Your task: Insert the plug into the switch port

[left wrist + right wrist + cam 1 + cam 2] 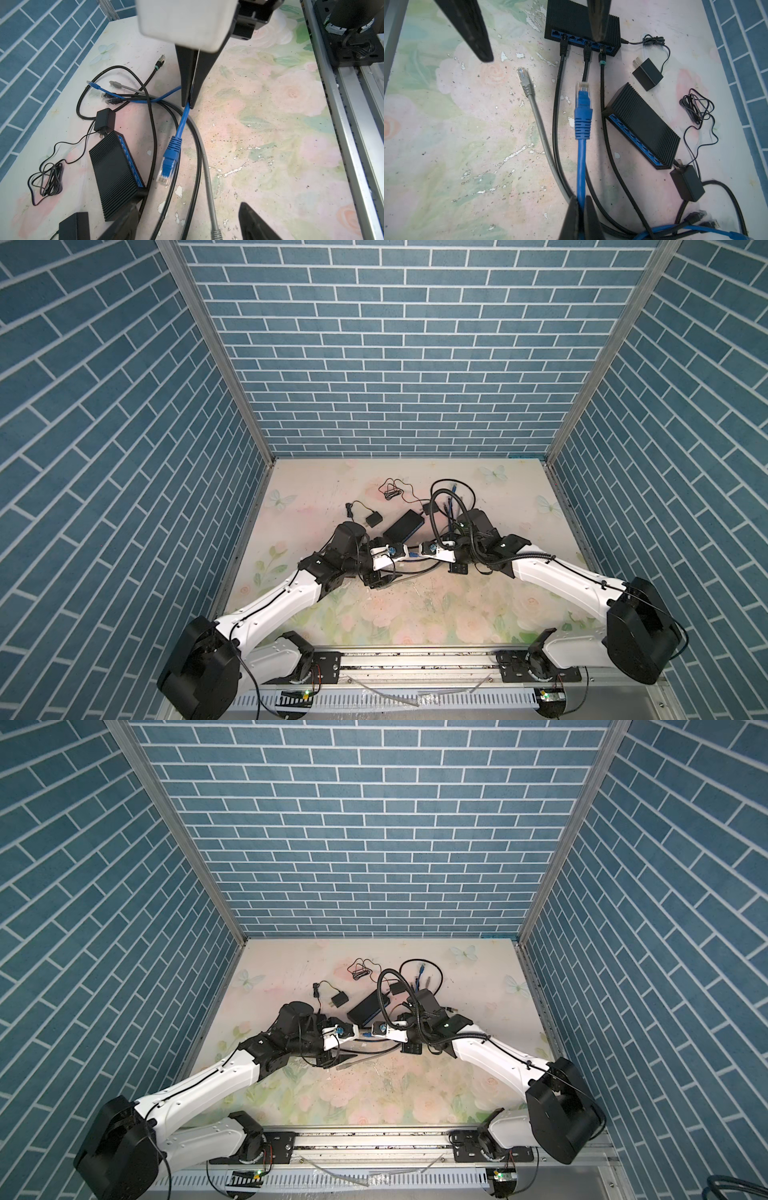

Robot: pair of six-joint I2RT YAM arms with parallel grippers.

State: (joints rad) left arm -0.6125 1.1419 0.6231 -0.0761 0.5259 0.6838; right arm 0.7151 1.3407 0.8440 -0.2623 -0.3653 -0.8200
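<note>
Ok, where I'm at: right gripper (581,200) is pinched on the blue cable (581,166), but way back behind the boot, so the blue plug (583,97) hangs out front with nothing steadying it. It's off the table and not in any port yet. It points at the far switch (566,16), the one with three black cables already in it. Left gripper (188,207) is spread wide, holding nothing, with one finger (598,20) right over that switch's port row (577,39).

What worries me:
- Gripping that far back, the plug can droop or twist as soon as it touches anything.
- It looks lined up with the middle black cable, so I think it bumps an occupied port unless I shift sideways.
- The switch isn't held down, so a push probably just slides it.
- That left finger may block the way in.
- There's a tangle behind the right gripper that could tug the cable.

The second switch (645,122) sits beside it with its ports free. I can't tell which one is the target.
</note>
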